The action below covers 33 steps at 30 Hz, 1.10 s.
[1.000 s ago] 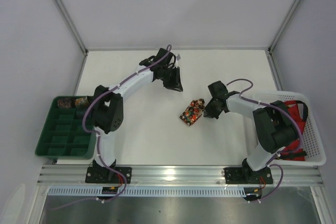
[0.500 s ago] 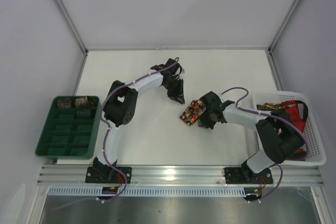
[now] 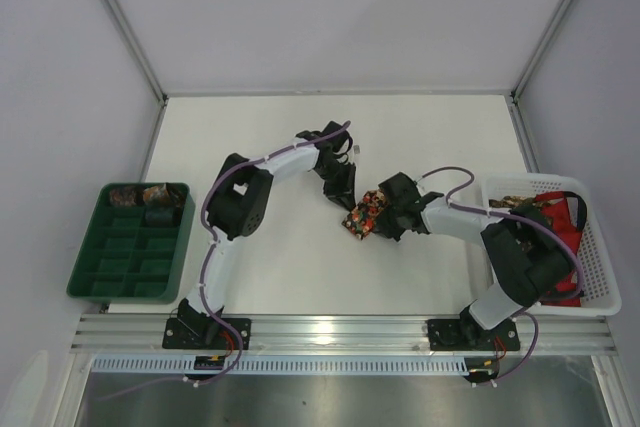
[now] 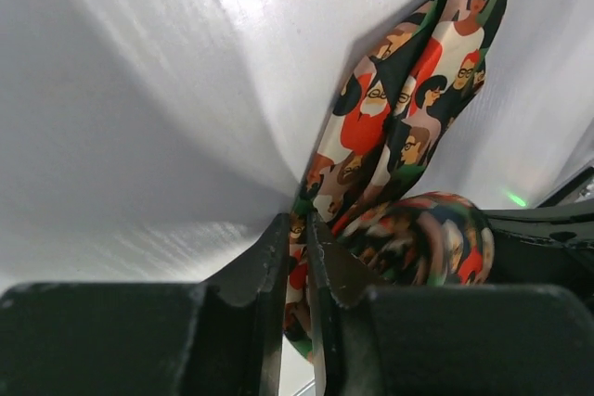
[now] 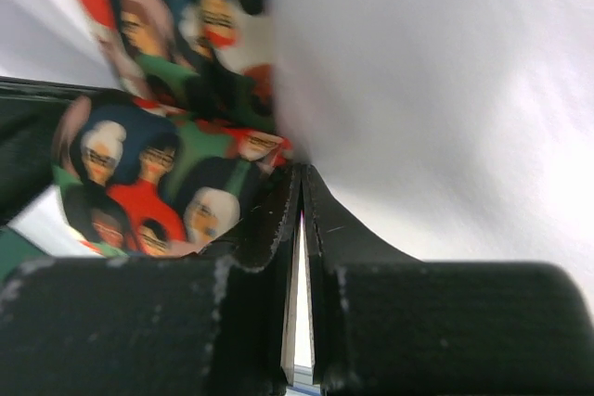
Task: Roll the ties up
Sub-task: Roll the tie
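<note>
Left fingers [image 4: 264, 271] press shut against an edge of the tie [image 4: 408, 118], right fingers [image 5: 269, 220] pressed together alongside.

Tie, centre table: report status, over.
Left gripper shut, against tie at its edge. Right gripper shut, beside rolled part. Tie partly rolled on table. Nothing else close.

No legible text (faces only).
</note>
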### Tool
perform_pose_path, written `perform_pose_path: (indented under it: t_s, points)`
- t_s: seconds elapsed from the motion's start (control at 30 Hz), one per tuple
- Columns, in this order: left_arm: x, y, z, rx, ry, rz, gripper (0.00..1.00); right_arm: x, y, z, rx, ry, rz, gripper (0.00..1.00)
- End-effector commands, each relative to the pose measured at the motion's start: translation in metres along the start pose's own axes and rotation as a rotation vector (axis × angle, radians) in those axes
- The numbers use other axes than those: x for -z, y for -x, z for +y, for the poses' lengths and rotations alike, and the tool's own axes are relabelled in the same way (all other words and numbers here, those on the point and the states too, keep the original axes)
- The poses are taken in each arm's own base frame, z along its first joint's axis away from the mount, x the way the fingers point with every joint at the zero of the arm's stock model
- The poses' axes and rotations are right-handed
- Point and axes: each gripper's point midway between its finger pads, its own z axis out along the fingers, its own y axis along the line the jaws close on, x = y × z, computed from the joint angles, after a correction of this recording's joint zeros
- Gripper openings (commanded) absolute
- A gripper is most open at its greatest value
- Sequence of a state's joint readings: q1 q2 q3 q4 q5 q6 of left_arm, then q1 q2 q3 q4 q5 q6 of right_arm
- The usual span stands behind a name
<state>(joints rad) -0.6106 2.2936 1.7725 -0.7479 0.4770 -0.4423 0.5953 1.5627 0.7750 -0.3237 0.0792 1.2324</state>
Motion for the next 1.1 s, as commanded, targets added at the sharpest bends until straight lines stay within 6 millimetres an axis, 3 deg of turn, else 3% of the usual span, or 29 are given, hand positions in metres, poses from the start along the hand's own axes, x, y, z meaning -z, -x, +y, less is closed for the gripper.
perform_pose_path:
  t_s: [0.0, 0.1, 0.2, 0.4, 0.63, 0.73, 0.87, 0.97, 1.0, 1.07]
  points:
    - [-0.003, 0.002, -0.009, -0.042, -0.047, 0.024, 0.19, -0.023, -0.004, -0.011, -0.010, -0.061, -0.007, 0.07]
    - [-0.006, 0.000, -0.010, -0.053, -0.042, 0.053, 0.19, -0.034, -0.011, 0.000, -0.032, -0.051, 0.019, 0.06]
    - [-0.006, -0.001, -0.007, -0.052, -0.021, 0.055, 0.19, -0.038, -0.015, -0.003, -0.054, -0.068, 0.027, 0.06]
    - [0.007, 0.011, 0.005, -0.051, 0.057, -0.001, 0.19, -0.016, -0.004, -0.017, 0.027, -0.075, -0.012, 0.06]
    - [0.045, 0.045, 0.034, -0.015, 0.165, -0.115, 0.25, 0.013, 0.015, -0.019, 0.194, -0.061, -0.067, 0.07]
    - [0.066, 0.059, 0.041, -0.001, 0.168, -0.172, 0.34, 0.026, 0.032, -0.007, 0.313, -0.016, -0.103, 0.08]
    - [0.093, 0.067, 0.040, -0.005, 0.165, -0.235, 0.40, 0.038, 0.065, 0.025, 0.426, 0.131, -0.110, 0.14]
    - [0.110, 0.063, 0.032, -0.024, 0.141, -0.266, 0.42, 0.037, 0.090, 0.052, 0.508, 0.192, -0.109, 0.21]
    - [0.115, 0.062, 0.030, -0.034, 0.130, -0.279, 0.43, 0.043, 0.100, 0.071, 0.525, 0.244, -0.099, 0.21]
    - [0.125, 0.049, 0.024, -0.044, 0.103, -0.285, 0.43, 0.024, 0.102, 0.072, 0.563, 0.213, -0.045, 0.20]
